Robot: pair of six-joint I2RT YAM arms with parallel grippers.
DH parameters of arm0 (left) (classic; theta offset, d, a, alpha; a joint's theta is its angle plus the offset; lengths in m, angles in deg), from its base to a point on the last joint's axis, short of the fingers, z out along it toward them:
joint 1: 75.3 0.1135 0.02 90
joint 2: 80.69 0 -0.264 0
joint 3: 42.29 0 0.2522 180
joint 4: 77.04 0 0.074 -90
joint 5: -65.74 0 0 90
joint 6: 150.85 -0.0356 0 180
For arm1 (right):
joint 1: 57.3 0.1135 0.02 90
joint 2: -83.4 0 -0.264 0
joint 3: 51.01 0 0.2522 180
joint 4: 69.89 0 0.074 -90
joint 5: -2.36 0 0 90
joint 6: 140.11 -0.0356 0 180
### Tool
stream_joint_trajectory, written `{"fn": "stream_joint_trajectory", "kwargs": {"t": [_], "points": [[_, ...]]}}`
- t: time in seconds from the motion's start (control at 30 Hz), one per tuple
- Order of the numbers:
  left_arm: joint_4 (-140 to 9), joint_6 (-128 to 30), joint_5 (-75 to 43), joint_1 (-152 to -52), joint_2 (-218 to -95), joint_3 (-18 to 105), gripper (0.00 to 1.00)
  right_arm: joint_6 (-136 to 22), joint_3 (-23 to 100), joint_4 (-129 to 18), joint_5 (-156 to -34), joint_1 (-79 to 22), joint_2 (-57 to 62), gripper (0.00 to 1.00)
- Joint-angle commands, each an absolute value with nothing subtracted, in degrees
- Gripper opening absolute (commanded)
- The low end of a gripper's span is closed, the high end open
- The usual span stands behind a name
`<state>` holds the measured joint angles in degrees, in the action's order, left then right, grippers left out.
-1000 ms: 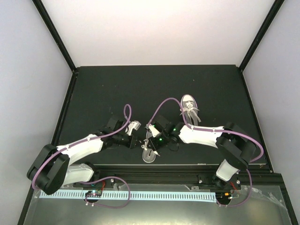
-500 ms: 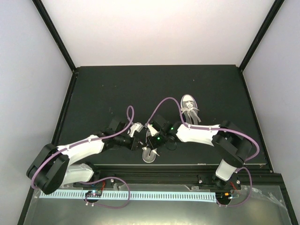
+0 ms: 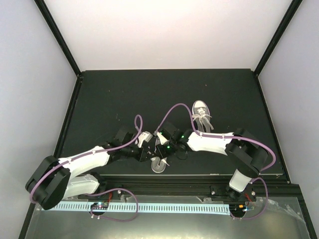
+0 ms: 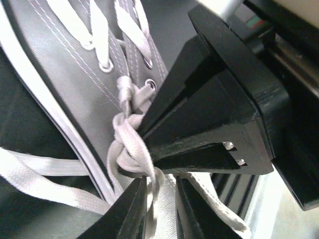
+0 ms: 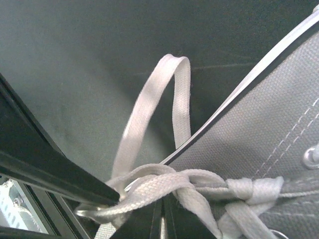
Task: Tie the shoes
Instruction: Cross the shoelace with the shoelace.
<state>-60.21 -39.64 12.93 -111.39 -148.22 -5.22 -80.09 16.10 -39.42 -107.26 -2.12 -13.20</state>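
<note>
The right gripper (image 4: 144, 143) is closed tight. Its black fingertips pinch the white lace (image 4: 127, 147) of the near shoe (image 4: 65, 74) just past the twisted knot (image 5: 239, 191), which sits by the top eyelets. The left gripper (image 4: 160, 185) comes up from 6 o'clock in its own wrist view. Its jaws stand only a little apart, and a strand of the same lace runs down between them with a sliver of gap, so the strand looks loosely straddled rather than clamped. In the right wrist view a free loop (image 5: 182, 94) of lace arches toward 12 o'clock from the pinch, over the dark table (image 3: 109, 99). The shoe's grey canvas side and white sole edge fill the 3 o'clock side of that view. From above, the two grippers meet tip to tip over this shoe, the left arm reaching in from 8 o'clock and the right arm from 3 o'clock. The shoe lies close to the table's 6 o'clock edge, with its heel pointing to 6 o'clock. The far shoe (image 3: 201, 115) lies apart at about 1 o'clock from it, toe cap toward 12 o'clock and laces spread loose.
</note>
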Motion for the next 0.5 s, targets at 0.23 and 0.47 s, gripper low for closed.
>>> {"fn": "stream_joint_trajectory", "kwargs": {"t": [0.23, 0.47], "points": [[-58.20, -36.45, 1.47, -109.82, -141.80, -4.81, 0.39, -80.00, 16.49, -38.42, -104.26, -2.28, -12.62, 0.02], [-57.81, -36.82, 2.02, -108.69, -141.26, -4.50, 0.51, -79.91, 16.42, -38.36, -104.11, -2.28, -12.24, 0.02]]}}
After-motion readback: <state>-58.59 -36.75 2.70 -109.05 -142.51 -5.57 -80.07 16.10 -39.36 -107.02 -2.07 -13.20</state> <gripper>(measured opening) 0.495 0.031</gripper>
